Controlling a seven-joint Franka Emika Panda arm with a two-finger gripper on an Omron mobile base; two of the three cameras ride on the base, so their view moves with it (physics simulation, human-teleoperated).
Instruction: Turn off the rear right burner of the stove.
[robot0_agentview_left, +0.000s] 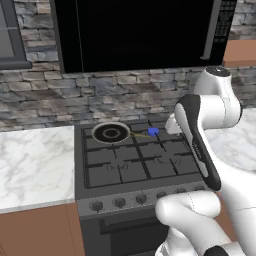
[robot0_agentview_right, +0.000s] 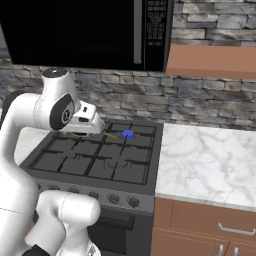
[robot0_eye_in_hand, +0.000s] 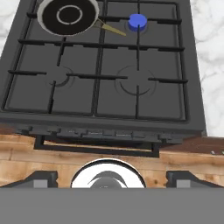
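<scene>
Stove (robot0_eye_in_hand: 105, 111) sits between marble counters (robot0_agentview_left: 30, 165), microwave (robot0_agentview_left: 140, 35) above. Pan (robot0_eye_in_hand: 68, 16) on the far left burner. Rear right burner (robot0_eye_in_hand: 137, 22) at far right, blue spot showing, so judged lit. Knob row (robot0_agentview_left: 130, 200) on the near front edge. Gripper (robot0_eye_in_hand: 107, 177) high above the stove's near edge, jaws wide, holding nothing. Step: approach. Next: descend to the correct knob, close, rotate.
</scene>
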